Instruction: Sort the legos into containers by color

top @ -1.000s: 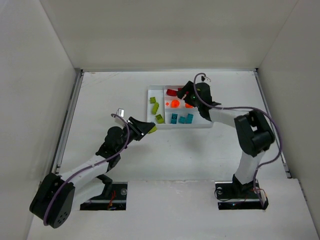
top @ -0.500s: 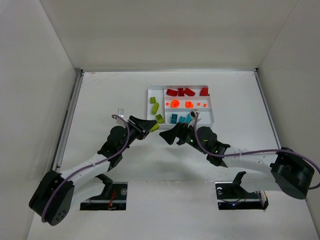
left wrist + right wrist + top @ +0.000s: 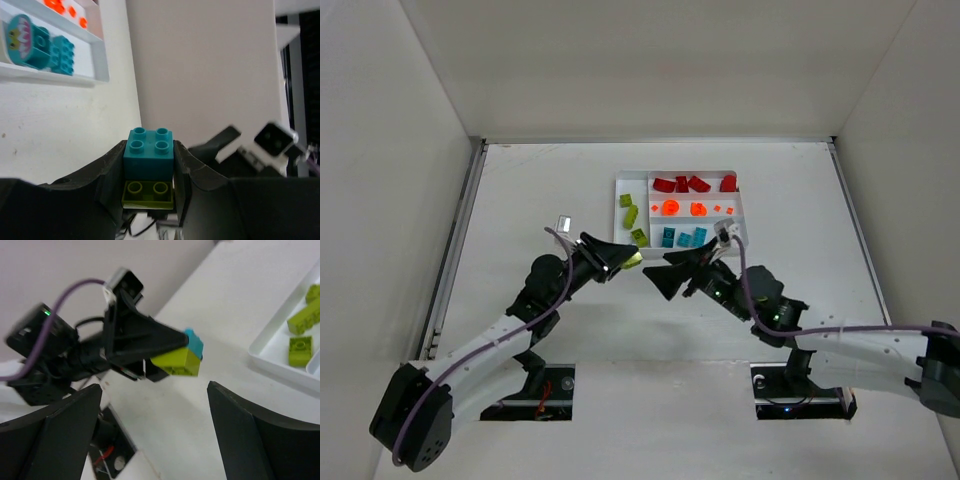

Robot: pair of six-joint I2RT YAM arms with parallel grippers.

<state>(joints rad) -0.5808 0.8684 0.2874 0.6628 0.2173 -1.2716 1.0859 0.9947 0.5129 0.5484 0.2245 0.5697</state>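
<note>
The tray point(image 3: 680, 172) sits on the counter point(image 3: 540, 190) toward the far side, right of centre, with bricks point(image 3: 631, 215) lying in its compartments. Just before its near left corner the left hand point(image 3: 620, 257) holds a stacked pair of bricks point(image 3: 148, 167). The right hand point(image 3: 658, 280) stands just right of them, apart.

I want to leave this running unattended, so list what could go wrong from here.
1. The left gripper pinches a teal brick stacked on a lime green brick. If they are placed still joined, one colour lands wrong in the tray.
2. The open right gripper faces that stack closely and may strike the left gripper as it closes in.
3. The stack hangs over the table, so a pull could drop a brick there.
</note>
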